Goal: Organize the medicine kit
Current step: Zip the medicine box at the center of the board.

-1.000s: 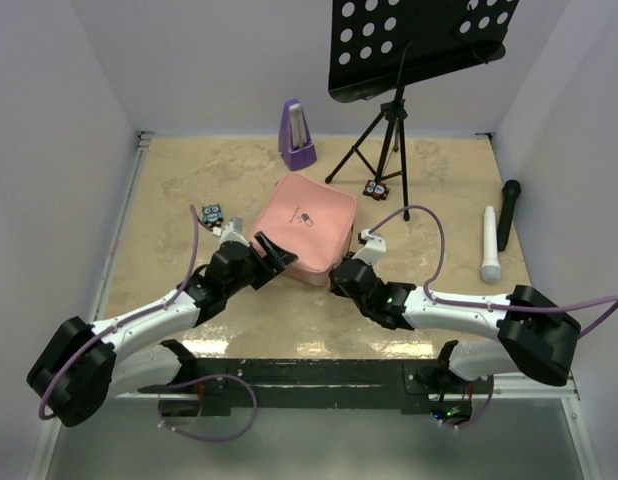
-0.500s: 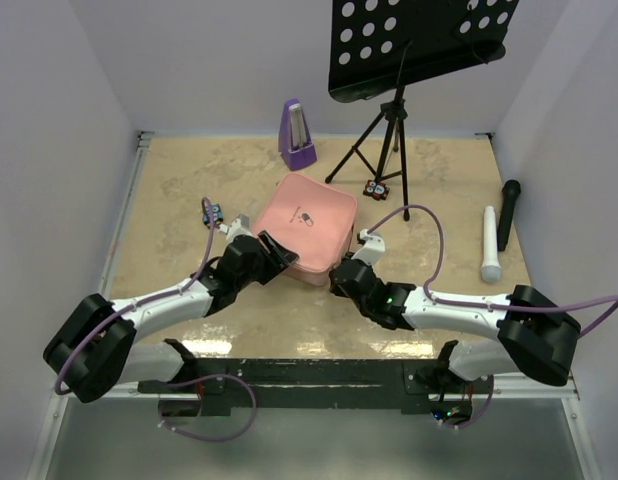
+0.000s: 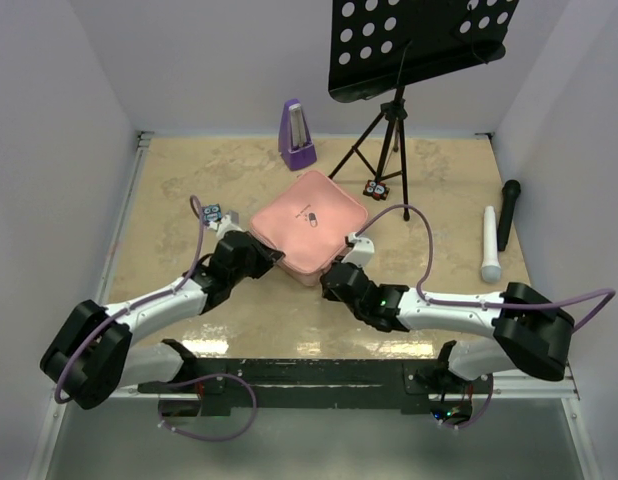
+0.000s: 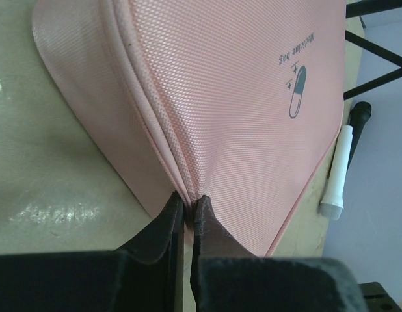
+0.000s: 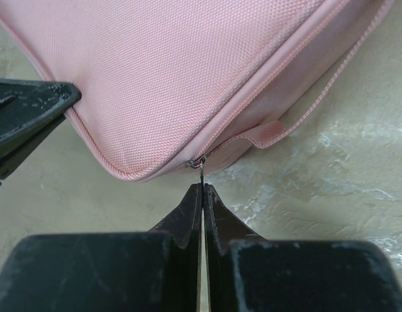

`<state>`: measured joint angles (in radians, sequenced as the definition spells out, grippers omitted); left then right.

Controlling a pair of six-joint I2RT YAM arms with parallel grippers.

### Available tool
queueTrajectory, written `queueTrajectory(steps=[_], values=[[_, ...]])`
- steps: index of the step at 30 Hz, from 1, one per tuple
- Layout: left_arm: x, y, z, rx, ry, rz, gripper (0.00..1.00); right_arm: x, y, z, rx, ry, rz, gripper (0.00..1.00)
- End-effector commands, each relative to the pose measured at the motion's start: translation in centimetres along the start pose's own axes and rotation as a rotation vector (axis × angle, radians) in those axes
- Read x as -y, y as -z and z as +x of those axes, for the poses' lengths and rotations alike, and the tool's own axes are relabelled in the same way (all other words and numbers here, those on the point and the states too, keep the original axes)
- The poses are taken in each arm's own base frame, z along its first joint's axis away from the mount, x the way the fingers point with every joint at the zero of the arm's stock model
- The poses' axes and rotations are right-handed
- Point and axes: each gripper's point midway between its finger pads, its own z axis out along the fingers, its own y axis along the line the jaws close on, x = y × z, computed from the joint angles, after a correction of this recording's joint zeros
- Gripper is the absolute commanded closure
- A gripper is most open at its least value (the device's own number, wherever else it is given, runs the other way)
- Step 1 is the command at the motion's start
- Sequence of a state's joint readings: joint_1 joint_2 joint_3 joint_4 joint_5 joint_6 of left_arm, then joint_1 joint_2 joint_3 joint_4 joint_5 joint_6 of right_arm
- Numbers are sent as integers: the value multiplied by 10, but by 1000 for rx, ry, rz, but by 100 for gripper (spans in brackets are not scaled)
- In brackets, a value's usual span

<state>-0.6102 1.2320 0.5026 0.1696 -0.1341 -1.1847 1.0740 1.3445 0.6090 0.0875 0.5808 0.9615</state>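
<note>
The pink medicine kit (image 3: pixel 311 228) lies zipped shut in the middle of the table, turned corner-on to the arms. My left gripper (image 3: pixel 272 258) is at its near left edge. In the left wrist view that gripper (image 4: pixel 188 203) is shut on the raised seam of the kit (image 4: pixel 240 97), below the pill logo (image 4: pixel 296 91). My right gripper (image 3: pixel 327 282) is at the kit's near corner. In the right wrist view it (image 5: pixel 202 187) is shut on the thin metal zipper pull (image 5: pixel 201 166) hanging from the kit (image 5: pixel 162 71).
A purple metronome (image 3: pixel 296 135) stands at the back, with a music stand tripod (image 3: pixel 387 135) to its right. A white cylinder (image 3: pixel 490 245) and a black microphone (image 3: pixel 507 212) lie at the right. Small packets lie at the left (image 3: pixel 211 212) and by the tripod (image 3: pixel 376 188).
My left gripper went from open to shut on the kit's near left edge. The kit turned and shifted slightly right. My right gripper kept hold of the zipper pull and moved a little left.
</note>
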Motion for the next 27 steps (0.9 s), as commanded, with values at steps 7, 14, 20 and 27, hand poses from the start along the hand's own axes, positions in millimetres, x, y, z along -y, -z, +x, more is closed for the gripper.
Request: queueTrajectory(steps=[7,14,20,27], values=[[-25,17,-49,123,-56,-20,100,3,0,-1,-1,72,51,100],[-34,18,-45,99,-68,-28,100,14,1,-1,-1,93,97,100],[-40,25,-44,101,-86,-33,100,27,-3,-5,8,58,130,100],[-44,35,-47,110,-103,-30,100,35,-7,-14,19,29,140,100]])
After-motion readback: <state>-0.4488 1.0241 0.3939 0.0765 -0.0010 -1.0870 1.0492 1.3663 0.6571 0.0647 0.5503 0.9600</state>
